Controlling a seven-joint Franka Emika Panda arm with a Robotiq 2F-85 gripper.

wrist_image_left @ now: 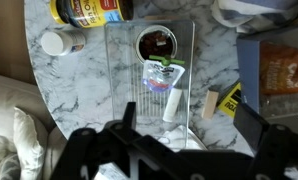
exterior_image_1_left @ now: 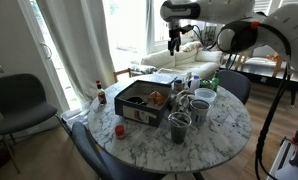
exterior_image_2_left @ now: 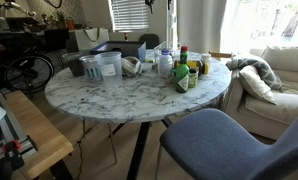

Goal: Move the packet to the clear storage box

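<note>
In an exterior view the storage box (exterior_image_1_left: 139, 103), low with dark sides and a pale rim, sits on the round marble table (exterior_image_1_left: 224, 128). In the wrist view its edge (wrist_image_left: 247, 75) shows at the right, with an orange bag (wrist_image_left: 285, 68) inside. A small white packet with red and blue print (wrist_image_left: 159, 80) lies within a clear flat-walled tray (wrist_image_left: 119, 70) straight below me. My gripper (wrist_image_left: 189, 130) is open and empty, high above the table (exterior_image_1_left: 174, 42).
A dark round cup (wrist_image_left: 156, 43) and a white tube (wrist_image_left: 172, 105) share the tray. A wooden block (wrist_image_left: 210, 105), yellow packet (wrist_image_left: 229, 98), yellow-lidded jar (wrist_image_left: 87, 10) and white cap (wrist_image_left: 55, 42) lie around. Grey cups (exterior_image_1_left: 179, 125) and bottles (exterior_image_2_left: 182, 68) stand near. Chairs ring the table.
</note>
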